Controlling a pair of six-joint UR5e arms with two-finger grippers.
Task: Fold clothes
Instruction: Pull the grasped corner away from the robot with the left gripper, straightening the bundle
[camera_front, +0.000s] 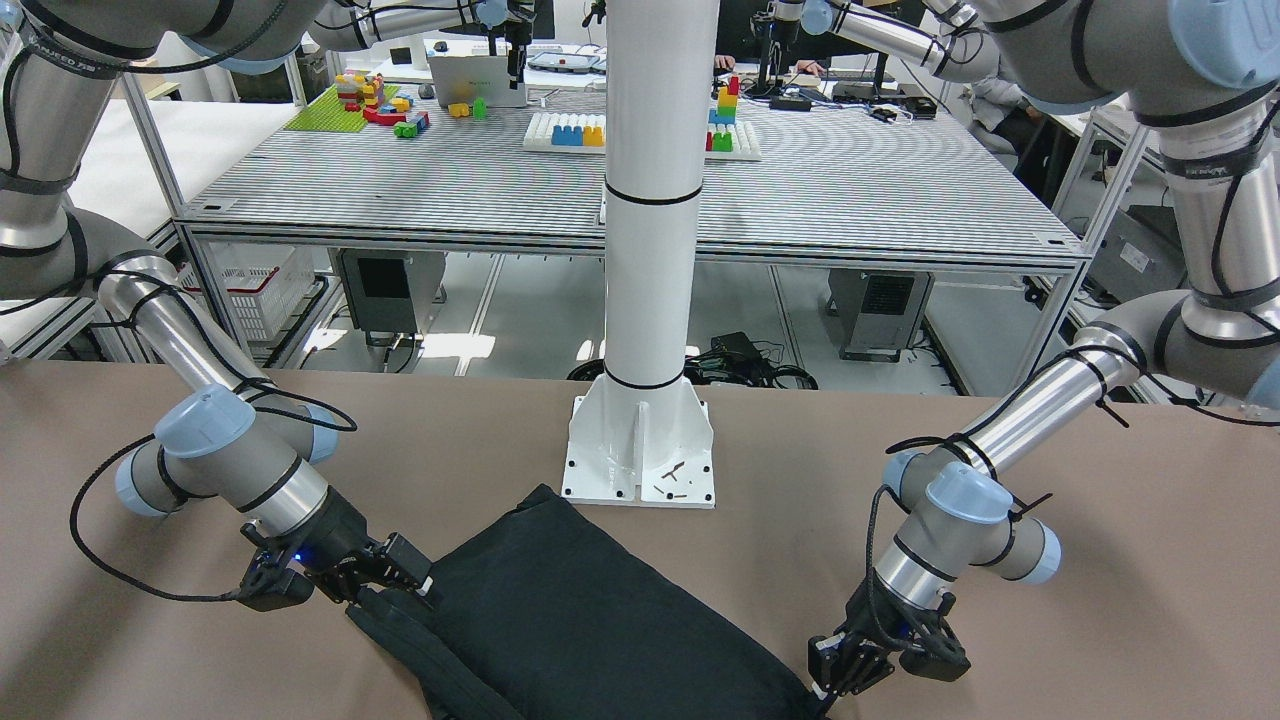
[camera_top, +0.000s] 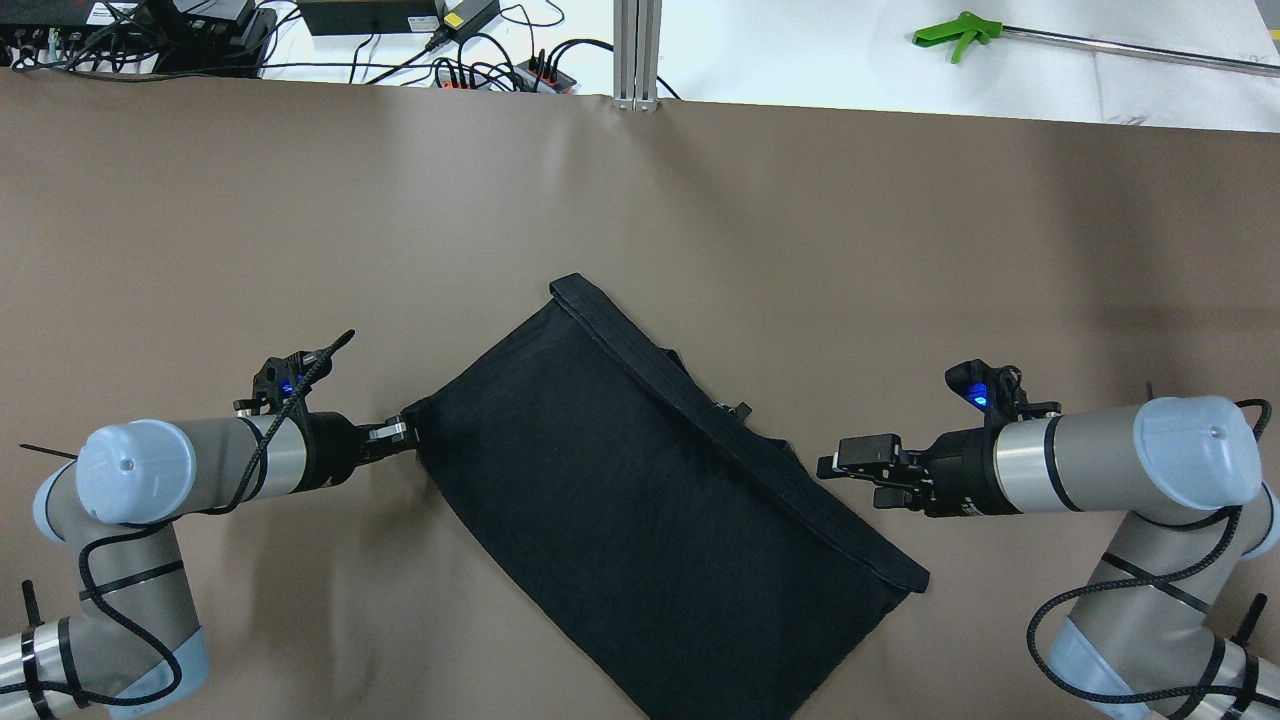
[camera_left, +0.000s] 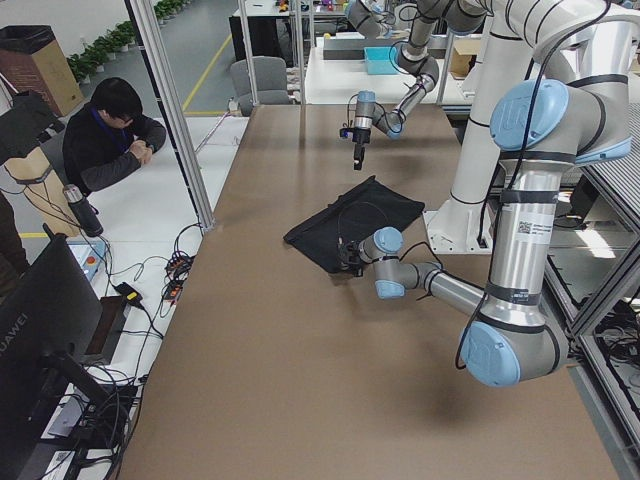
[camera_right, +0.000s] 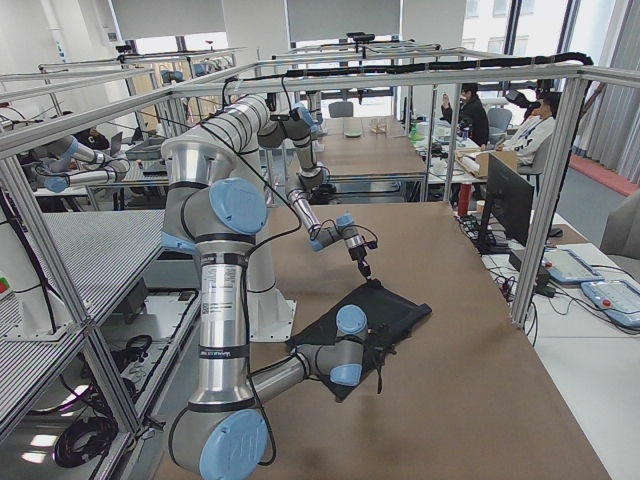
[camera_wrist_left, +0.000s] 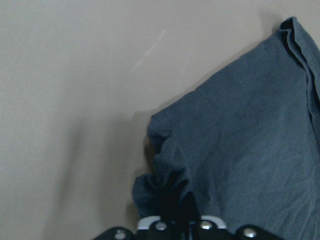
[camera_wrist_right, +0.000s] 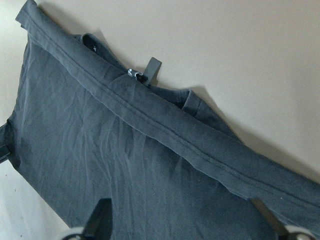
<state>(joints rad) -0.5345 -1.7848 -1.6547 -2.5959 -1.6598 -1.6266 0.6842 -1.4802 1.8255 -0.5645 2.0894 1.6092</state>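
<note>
Black garment (camera_top: 640, 500), left hand (camera_top: 398, 434) clamped on its corner, right hand (camera_top: 835, 468) wide open, empty, beside its hem

Left gripper (camera_top: 400, 432) seemingly clamped; right gripper (camera_top: 845, 467) spread wide.

Brown surface (camera_top: 700, 200): matt, ran the bench's full width. White post (camera_front: 652, 200): stood bolted at its edge. Slatted metal table (camera_front: 850, 190): stood behind and carried coloured toy bricks (camera_front: 372, 100). White crate (camera_front: 250, 290): sat low beside it. Aluminium frame (camera_right: 560, 170), monitor (camera_right: 505, 205). Windows (camera_right: 500, 25): gave daylight.
</note>
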